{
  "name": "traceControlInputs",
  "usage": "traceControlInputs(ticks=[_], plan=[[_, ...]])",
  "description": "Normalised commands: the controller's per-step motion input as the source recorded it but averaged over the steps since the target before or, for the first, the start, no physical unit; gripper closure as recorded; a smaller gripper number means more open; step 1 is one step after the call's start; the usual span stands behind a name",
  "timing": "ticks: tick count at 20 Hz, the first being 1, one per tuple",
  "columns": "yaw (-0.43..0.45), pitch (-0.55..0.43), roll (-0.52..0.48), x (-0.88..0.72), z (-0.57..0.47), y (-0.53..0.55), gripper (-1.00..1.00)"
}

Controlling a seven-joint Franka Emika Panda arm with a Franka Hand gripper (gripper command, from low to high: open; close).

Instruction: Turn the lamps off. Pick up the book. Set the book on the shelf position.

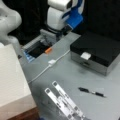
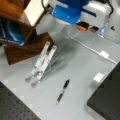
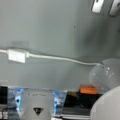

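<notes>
The book (image 1: 11, 77) is showing dark blue in one front view, lying over the dark reddish-brown wooden shelf position (image 2: 15, 53). The table (image 1: 75, 72) is appearing pale grey. The box (image 1: 98, 51) is showing a black top over a silver base, with a small white tag (image 1: 85, 55). The cable (image 2: 95, 50) is running white, the pen (image 2: 62, 91) black, the folding stand (image 1: 63, 102) silver. The arm (image 2: 72, 11) is showing white casing with blue panels.
</notes>
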Motion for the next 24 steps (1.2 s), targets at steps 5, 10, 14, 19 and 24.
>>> traceControlInputs(ticks=[5,10,14,19,24], plan=[[-0.116,-0.307,0.177,-0.19,-0.32,0.07,-1.00],[-0.123,-0.296,0.169,-0.25,-0.39,0.03,-1.00],[-0.142,-0.276,0.142,-0.28,-0.32,0.00,-1.00],[-0.150,-0.244,0.132,-0.28,-0.21,-0.02,-1.00],[-0.145,-0.190,0.098,-0.24,-0.14,-0.05,-1.00]])
